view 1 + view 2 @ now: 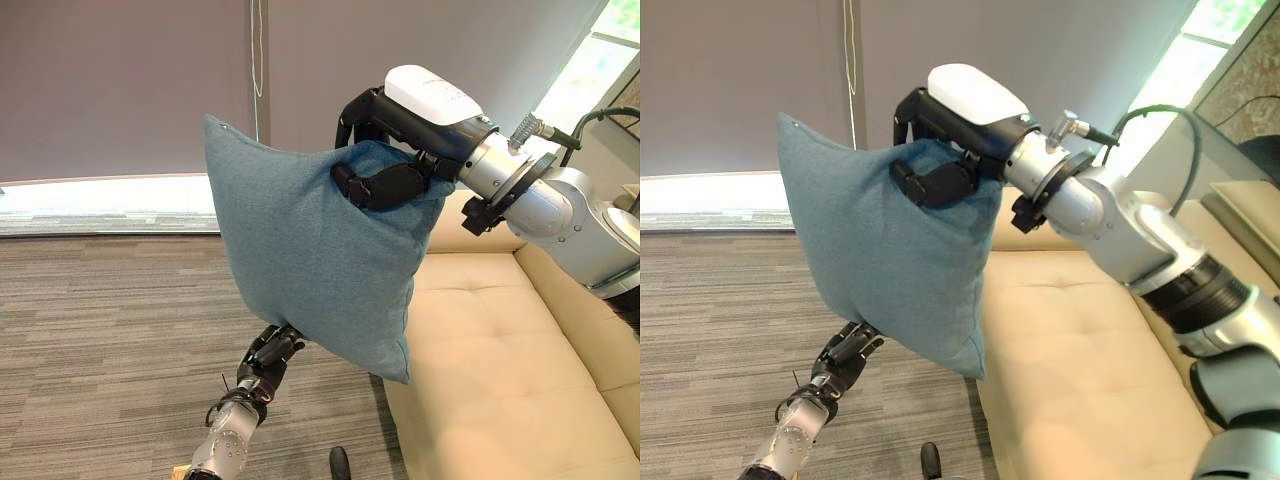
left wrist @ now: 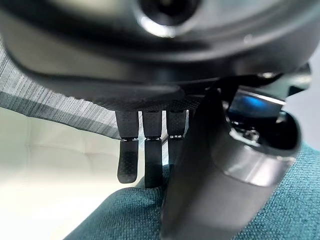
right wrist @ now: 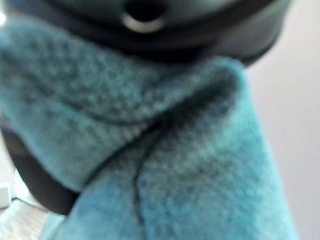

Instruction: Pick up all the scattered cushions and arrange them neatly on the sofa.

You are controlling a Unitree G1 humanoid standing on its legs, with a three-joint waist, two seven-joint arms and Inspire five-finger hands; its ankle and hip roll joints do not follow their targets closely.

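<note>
Presently the cushion [image 1: 300, 260] is held in the air, clamped at its top corner by the curled right hand [image 1: 385, 185], beside the sofa's [image 1: 500, 380] front edge. The left hand [image 1: 270, 355], fingers closing, touches its underside. Placement is judged still pending.

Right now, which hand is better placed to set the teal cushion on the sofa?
Right. The right hand grips the teal cushion at its top corner beside the sofa; the left hand merely touches its lower edge.
</note>
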